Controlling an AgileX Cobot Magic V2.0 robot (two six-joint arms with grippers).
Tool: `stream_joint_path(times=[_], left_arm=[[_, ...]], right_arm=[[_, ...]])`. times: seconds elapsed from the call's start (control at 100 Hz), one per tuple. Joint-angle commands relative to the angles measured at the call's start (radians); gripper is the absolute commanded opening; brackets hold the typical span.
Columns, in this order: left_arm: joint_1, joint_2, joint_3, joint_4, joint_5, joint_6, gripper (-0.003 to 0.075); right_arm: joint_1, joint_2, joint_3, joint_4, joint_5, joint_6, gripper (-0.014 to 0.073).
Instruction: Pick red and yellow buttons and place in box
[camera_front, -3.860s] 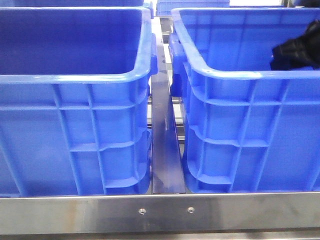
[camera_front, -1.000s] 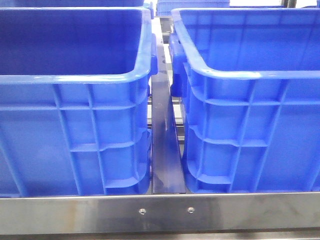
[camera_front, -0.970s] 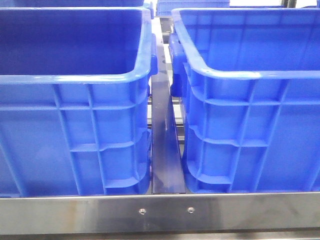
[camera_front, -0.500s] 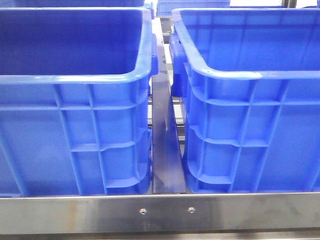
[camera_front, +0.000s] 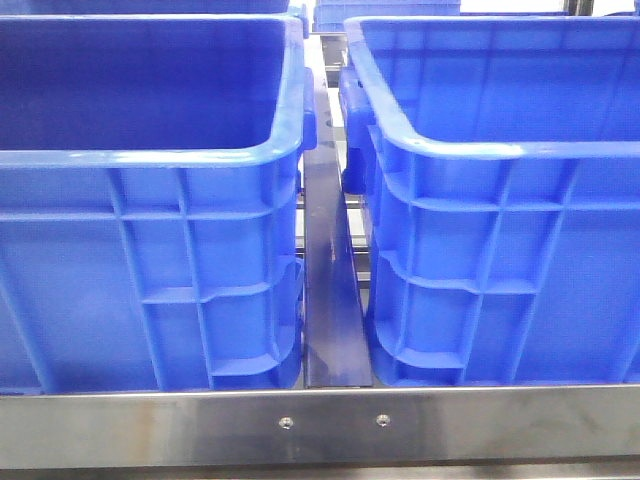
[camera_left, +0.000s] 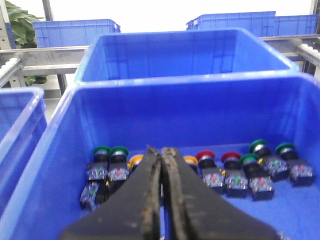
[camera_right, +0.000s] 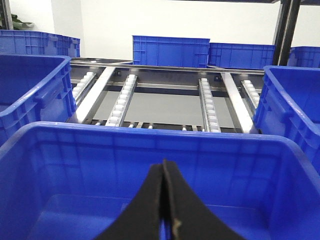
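Nothing looks picked yet: both the left gripper and right gripper are pressed together empty, while the red buttons and yellow buttons lie along the crate floor's far wall.

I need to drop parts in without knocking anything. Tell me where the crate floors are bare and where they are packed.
Right wrist view: the crate under the right gripper shows bare floor wall to wall. Left wrist view: push buttons crowd the far wall of the crate beneath the left gripper; the near right floor is free.
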Motion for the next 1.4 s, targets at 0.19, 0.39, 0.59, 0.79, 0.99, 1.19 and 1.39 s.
stream_joint_path(times=[0.19,0.39,0.59,0.79,0.99,1.19,1.39], left_arm=[[0.064,-0.142,0.174,0.015,-0.129,-0.005,-0.0019],[0.073,-0.213,0.277,0.015,-0.179,-0.005,-0.0019],[0.073,-0.220,0.342,0.018,-0.262,-0.005,-0.0019],[0.073,-0.220,0.388,0.018,-0.336,-0.005,-0.0019],[0.073,-0.220,0.425,0.018,-0.368,-0.005,-0.0019],[0.073,-0.220,0.425,0.015,-0.368,-0.005,-0.0019],[0.073,-0.220,0.425,0.015,-0.368,-0.005,-0.0019]], right_arm=[[-0.004,-0.006,-0.026,0.098,0.032,0.002,-0.0069],[-0.004,-0.006,-0.026,0.098,0.032,0.002,-0.0069],[-0.004,-0.006,-0.026,0.098,0.032,0.002,-0.0069],[-0.004,-0.006,-0.026,0.098,0.032,0.002,-0.0069],[-0.004,-0.006,-0.026,0.098,0.032,0.002,-0.0069],[-0.004,-0.006,-0.026,0.098,0.032,0.002,-0.0069],[-0.004,-0.006,-0.026,0.098,0.032,0.002,-0.0069]])
